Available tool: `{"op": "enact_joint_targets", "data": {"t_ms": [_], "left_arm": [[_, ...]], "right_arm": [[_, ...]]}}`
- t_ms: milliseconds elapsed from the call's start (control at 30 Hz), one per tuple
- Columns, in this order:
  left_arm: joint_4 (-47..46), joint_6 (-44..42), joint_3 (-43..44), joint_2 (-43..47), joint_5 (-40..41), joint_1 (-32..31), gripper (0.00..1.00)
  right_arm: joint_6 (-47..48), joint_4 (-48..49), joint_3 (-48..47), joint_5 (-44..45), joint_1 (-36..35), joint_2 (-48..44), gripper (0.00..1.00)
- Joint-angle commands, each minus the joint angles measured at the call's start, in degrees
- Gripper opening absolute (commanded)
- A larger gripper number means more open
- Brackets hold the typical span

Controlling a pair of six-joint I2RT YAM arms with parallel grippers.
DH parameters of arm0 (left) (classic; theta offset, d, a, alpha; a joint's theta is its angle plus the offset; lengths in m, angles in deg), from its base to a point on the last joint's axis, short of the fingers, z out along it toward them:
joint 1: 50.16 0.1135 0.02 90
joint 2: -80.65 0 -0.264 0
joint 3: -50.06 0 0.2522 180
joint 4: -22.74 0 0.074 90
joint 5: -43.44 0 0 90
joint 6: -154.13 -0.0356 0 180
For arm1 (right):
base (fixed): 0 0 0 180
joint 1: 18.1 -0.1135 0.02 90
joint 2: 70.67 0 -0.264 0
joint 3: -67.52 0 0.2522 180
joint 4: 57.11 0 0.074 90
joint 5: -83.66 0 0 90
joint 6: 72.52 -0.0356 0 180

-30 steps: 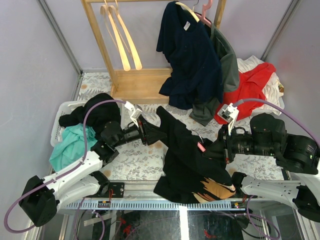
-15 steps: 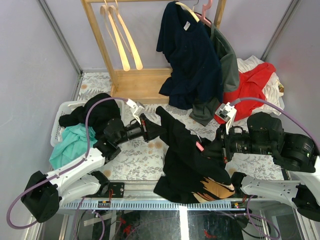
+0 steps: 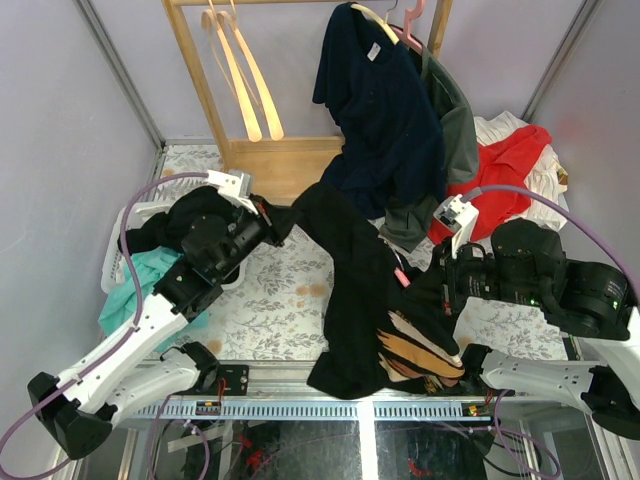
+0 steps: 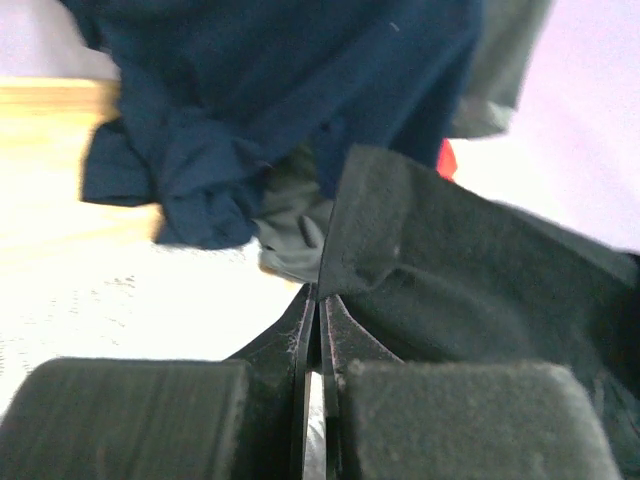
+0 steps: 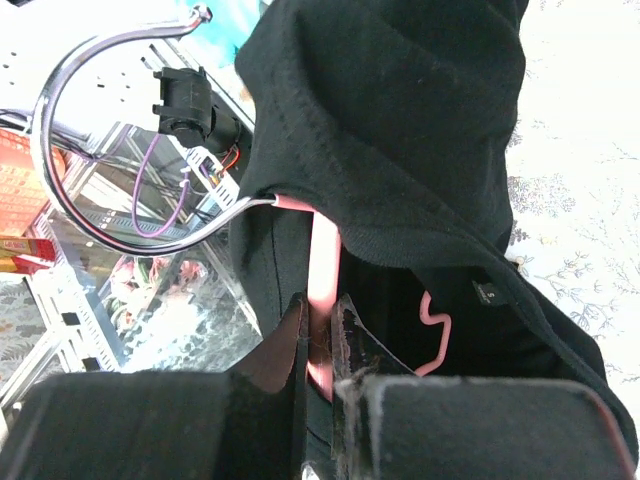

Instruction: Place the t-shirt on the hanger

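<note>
left gripper (image 3: 283, 222) pinching black t-shirt (image 3: 350, 300) corner at its 11 o'clock, right gripper (image 5: 320, 335) clamped on pink hanger (image 5: 322, 255) under the collar, shirt's 3 o'clock side

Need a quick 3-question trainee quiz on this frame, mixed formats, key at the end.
1. True or false: the left tool is shut on the black t-shirt.
2. The right tool grips: A) the pink hanger, B) a wooden hanger, C) the red garment.
3. What colour is the t-shirt hanging on the rack?
Key: 1 true; 2 A; 3 navy.
</note>
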Motion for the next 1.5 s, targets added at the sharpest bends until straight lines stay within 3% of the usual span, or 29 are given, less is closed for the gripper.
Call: {"op": "enact_joint_targets", "data": {"t_ms": [0,333,633,900,1133,1167,1267,1467], "left_arm": [[9.29,-3.53,6.12,-2.89,16.24,2.78,0.00],[14.16,-5.05,12.58,-5.30,22.01,11.07,0.00],[17.84,-7.24,19.93,-6.27,20.74,20.46,0.00],[19.34,-7.91,21.07,-7.49,21.66,22.79,0.00],[18.46,-7.00,19.21,-8.33,17.07,22.87,0.00],[17.93,-6.87,18.71,-7.94,15.81,22.83,0.01],[18.65,-6.19,18.51,-7.47,13.11,22.91,0.18],[24.66,-5.00,22.63,-5.40,13.96,22.84,0.28]], "right_arm": [[0.98,1.44,-3.58,-0.02,0.32,0.97,0.00],[1.70,-2.21,-8.99,0.51,0.30,2.22,0.00],[3.61,-6.11,-16.11,1.31,0.30,4.46,0.00],[3.20,-3.65,-15.88,-0.83,0.30,3.20,0.00],[3.23,0.15,-11.95,-2.42,0.31,2.33,0.00],[3.10,1.31,-10.09,-2.76,0.31,1.97,0.00],[2.47,5.12,-6.10,-3.91,0.31,1.31,0.00],[2.55,6.54,-4.57,-4.81,0.32,2.37,0.00]]}}
